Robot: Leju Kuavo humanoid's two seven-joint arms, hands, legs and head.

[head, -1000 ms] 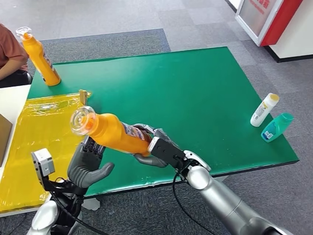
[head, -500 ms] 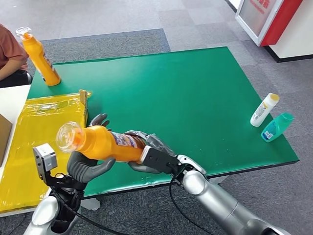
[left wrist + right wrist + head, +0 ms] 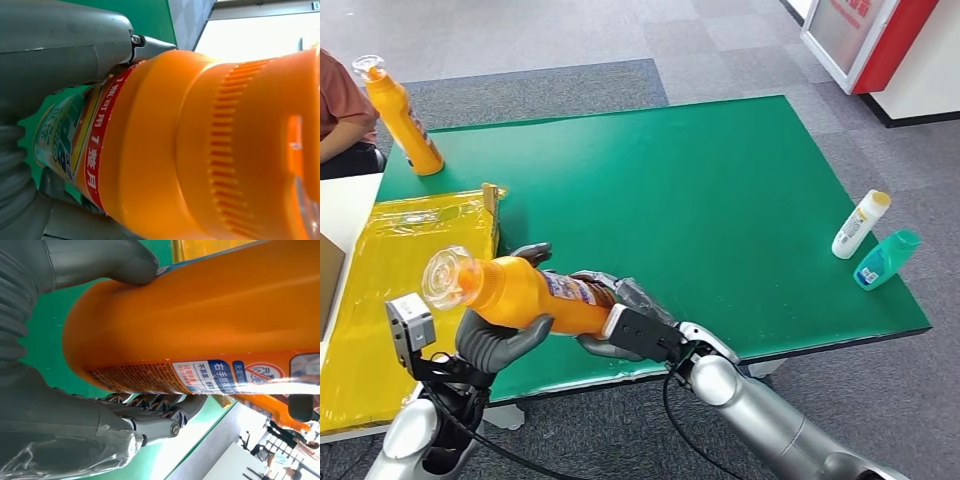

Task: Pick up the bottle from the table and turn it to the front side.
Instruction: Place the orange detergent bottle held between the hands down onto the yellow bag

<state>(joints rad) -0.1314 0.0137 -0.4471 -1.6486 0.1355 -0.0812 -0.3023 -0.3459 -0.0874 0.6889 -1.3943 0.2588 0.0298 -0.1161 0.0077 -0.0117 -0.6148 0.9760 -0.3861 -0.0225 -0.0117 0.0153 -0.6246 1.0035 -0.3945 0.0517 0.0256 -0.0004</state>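
Observation:
An orange bottle point(image 3: 524, 295) with a clear cap point(image 3: 444, 278) lies sideways in the air over the near edge of the green table point(image 3: 712, 180), cap pointing left. My right hand point(image 3: 622, 318) grips its base end. My left hand point(image 3: 501, 335) wraps its shoulder, fingers curled over the far side and thumb under the near side. The left wrist view shows the bottle point(image 3: 188, 140), with its ribbed neck and red-edged label, pressed against my left hand point(image 3: 56, 50). In the right wrist view my right hand point(image 3: 56, 425) clasps the bottle point(image 3: 207, 310) around its rear label.
A second orange bottle point(image 3: 399, 115) stands at the table's far left corner, beside a person's sleeve point(image 3: 339, 100). A yellow plastic sheet point(image 3: 395, 270) covers the left. A white bottle point(image 3: 860, 224) and a teal bottle point(image 3: 887, 259) stand at the right edge.
My right hand has carried the bottle leftward and a little lower. My left hand, which was open below the bottle, has come up and curled its fingers around the shoulder.

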